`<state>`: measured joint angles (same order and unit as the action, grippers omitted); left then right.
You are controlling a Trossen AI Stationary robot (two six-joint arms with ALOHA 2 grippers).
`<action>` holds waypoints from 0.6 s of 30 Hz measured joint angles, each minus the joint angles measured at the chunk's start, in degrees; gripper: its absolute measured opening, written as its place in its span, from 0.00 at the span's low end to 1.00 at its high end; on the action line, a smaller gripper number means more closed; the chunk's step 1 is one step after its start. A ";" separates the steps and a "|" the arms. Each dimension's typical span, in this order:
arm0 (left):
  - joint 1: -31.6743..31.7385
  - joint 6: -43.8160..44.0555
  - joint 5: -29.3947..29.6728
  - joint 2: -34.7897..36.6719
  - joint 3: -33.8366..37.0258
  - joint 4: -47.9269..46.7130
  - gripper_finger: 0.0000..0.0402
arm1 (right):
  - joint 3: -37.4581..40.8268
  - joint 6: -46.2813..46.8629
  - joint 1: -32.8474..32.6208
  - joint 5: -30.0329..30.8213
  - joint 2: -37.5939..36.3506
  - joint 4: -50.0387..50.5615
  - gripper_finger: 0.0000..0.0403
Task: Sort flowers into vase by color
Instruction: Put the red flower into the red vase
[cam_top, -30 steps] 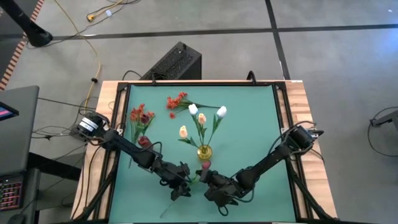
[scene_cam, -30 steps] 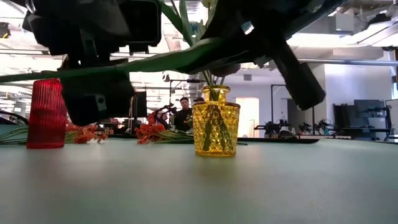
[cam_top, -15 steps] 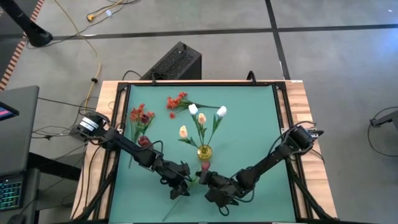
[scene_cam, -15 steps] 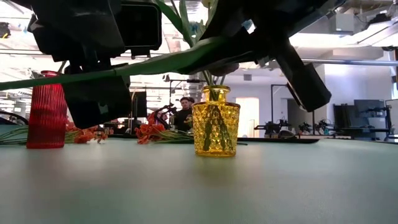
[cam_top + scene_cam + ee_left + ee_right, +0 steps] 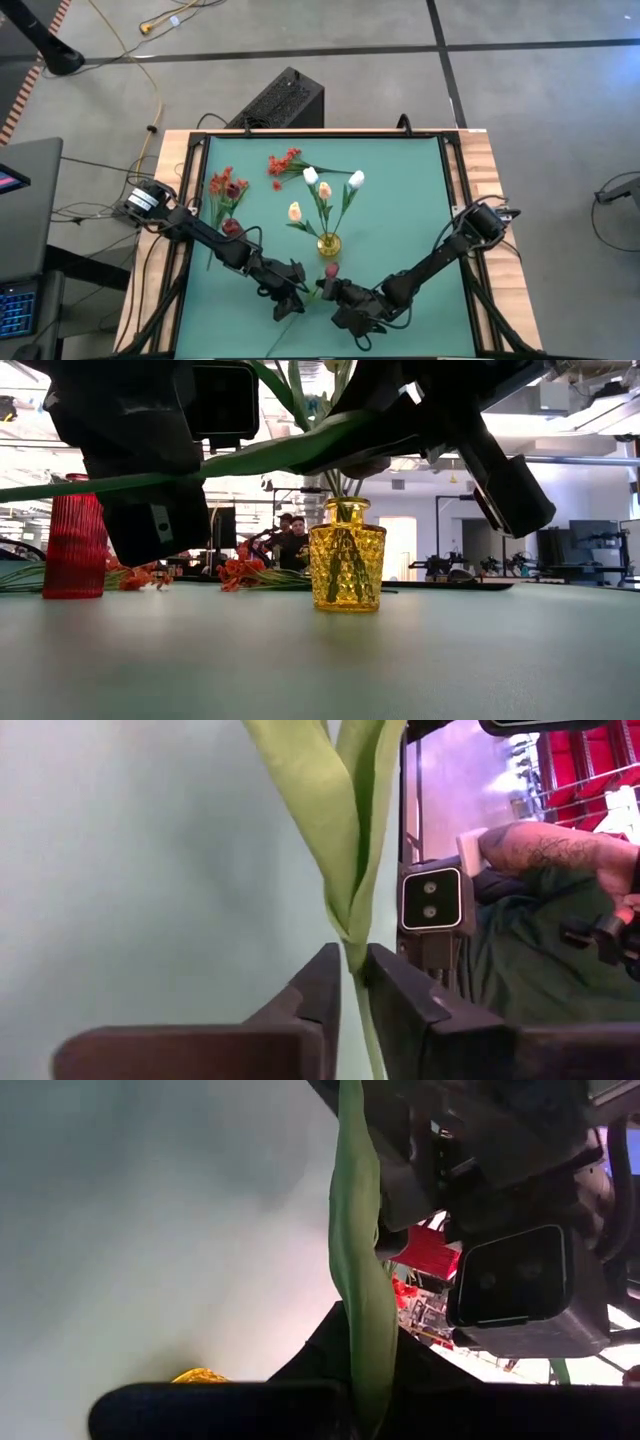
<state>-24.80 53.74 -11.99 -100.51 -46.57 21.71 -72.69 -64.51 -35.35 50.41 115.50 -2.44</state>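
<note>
A maroon-budded flower with a long green stem hangs above the table's near middle. My left gripper and my right gripper are both shut on it. The left is lower on the stem and the right is nearer the bud. The stem's free end points toward the near edge. Behind them a yellow glass vase stands on its base with white, cream and peach tulips in it. A red vase at the left is empty. My left gripper pinches the stem between its two fingers, just below where the leaves branch off. The fingers lie across the stem. The flower is lifted clear of the table. My right gripper pinches the green stem and leaf between its fingers, near the bud end. The fingers lie across it. The stem runs on past them toward my left gripper, clear of the table.
A bunch of red-orange blossoms lies on the green mat at the far left. The mat's wooden border frames the table. The right half of the mat is bare. A person shows in the room beyond.
My left gripper has shut its fingers on the flower's stem without shifting its place. My right gripper has kept its hold. The flower stays lifted above the table.
</note>
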 joint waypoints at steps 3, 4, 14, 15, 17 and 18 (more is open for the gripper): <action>0.00 0.01 -0.21 0.01 0.00 0.04 0.03 | 0.00 1.26 0.00 0.02 0.00 -0.07 0.09; 0.00 0.02 -0.23 0.01 0.00 0.02 0.02 | 0.00 2.34 0.00 0.02 0.00 -0.16 0.09; 0.00 -0.39 -0.23 0.02 0.00 -0.02 0.01 | 0.00 6.19 0.00 0.60 0.02 -0.26 0.15; 0.00 -0.39 -0.23 0.02 0.00 -0.02 0.01 | 0.00 6.21 0.00 0.78 0.02 -0.32 0.16; 0.00 -0.40 -0.26 0.02 0.00 -0.02 0.01 | 0.00 6.73 -0.34 1.26 0.02 -0.35 0.20; 0.00 -0.44 -0.26 0.02 0.00 0.00 0.01 | 0.00 7.19 -0.45 1.32 0.02 -0.35 0.22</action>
<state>-24.80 53.30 -12.25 -100.49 -46.57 21.71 -72.69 -57.32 -35.80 51.73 115.52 -2.79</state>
